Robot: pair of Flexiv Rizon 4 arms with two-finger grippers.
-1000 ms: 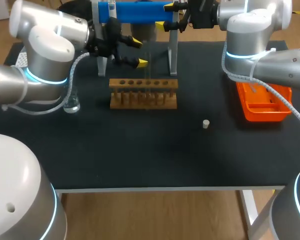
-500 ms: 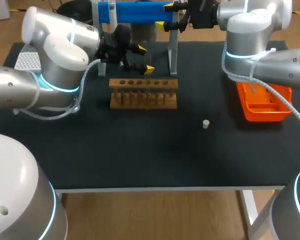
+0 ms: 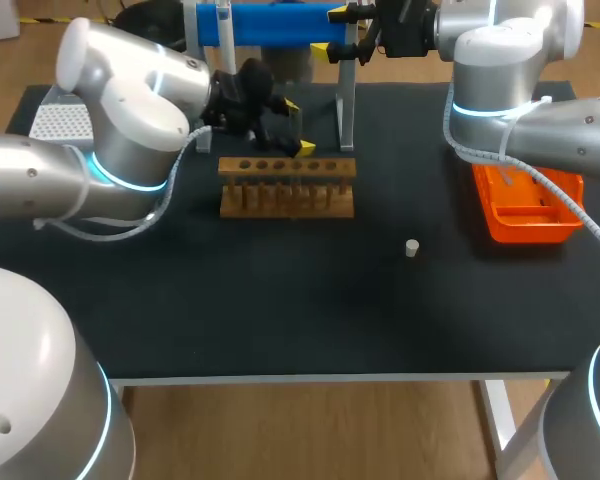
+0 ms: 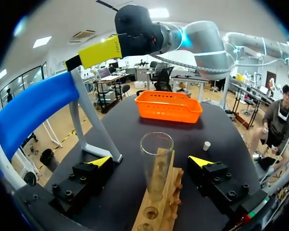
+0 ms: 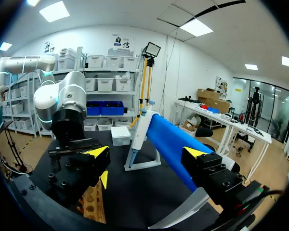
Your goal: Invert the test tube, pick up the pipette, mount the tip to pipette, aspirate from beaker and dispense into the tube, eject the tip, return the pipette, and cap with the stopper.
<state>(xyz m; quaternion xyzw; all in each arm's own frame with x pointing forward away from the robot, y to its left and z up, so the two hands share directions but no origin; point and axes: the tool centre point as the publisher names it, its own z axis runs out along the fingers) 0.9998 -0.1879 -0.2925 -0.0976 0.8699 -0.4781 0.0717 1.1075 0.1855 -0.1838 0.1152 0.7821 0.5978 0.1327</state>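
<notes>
A clear test tube (image 4: 156,163) stands mouth-up in the wooden rack (image 3: 287,186), between the fingers of my open left gripper (image 4: 151,161), which do not touch it. In the head view the tube still shows between that gripper's fingers. The white pipette hangs upright on its stand at the back. My right gripper (image 3: 332,30) is open above the right end of the stand's blue bar (image 5: 171,144), with nothing between its fingers. The small pale stopper (image 3: 411,248) lies on the mat to the right of the rack. My left arm hides the beaker.
An orange tray (image 3: 525,208) sits at the right side of the table. A white tip box (image 3: 58,122) is at the back left. The pipette stand's legs (image 3: 345,110) rise just behind the rack. The black mat (image 3: 300,300) stretches bare toward the front edge.
My left arm has swung right, carrying its open gripper over the rack to either side of the tube and covering the beaker. The right arm has not moved.
</notes>
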